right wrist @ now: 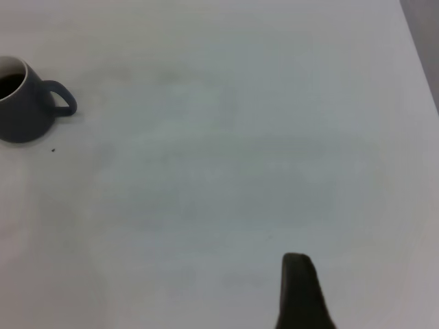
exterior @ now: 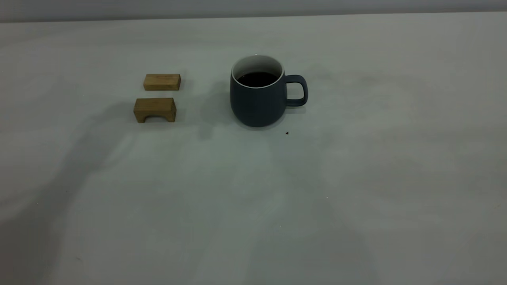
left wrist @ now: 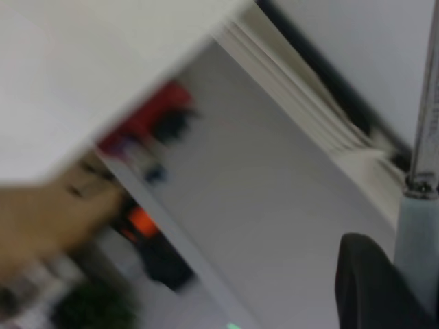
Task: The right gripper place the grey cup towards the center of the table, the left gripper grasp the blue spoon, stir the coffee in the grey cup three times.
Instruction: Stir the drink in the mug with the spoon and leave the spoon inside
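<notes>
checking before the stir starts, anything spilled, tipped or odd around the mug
Nothing spilled: the mug stands upright with the coffee level inside. Only a tiny dark speck lies on the table just in front of it. The two wooden blocks sit apart, undisturbed.

Wide open tabletop [exterior: 356, 178] in front of and to the right of the grey cup [exterior: 257, 99], handle side unblocked. Only two wooden blocks [exterior: 158, 95] standing to its left, with a clear gap between them and the cup. Nothing above the rim over the coffee [exterior: 257, 79].
</notes>
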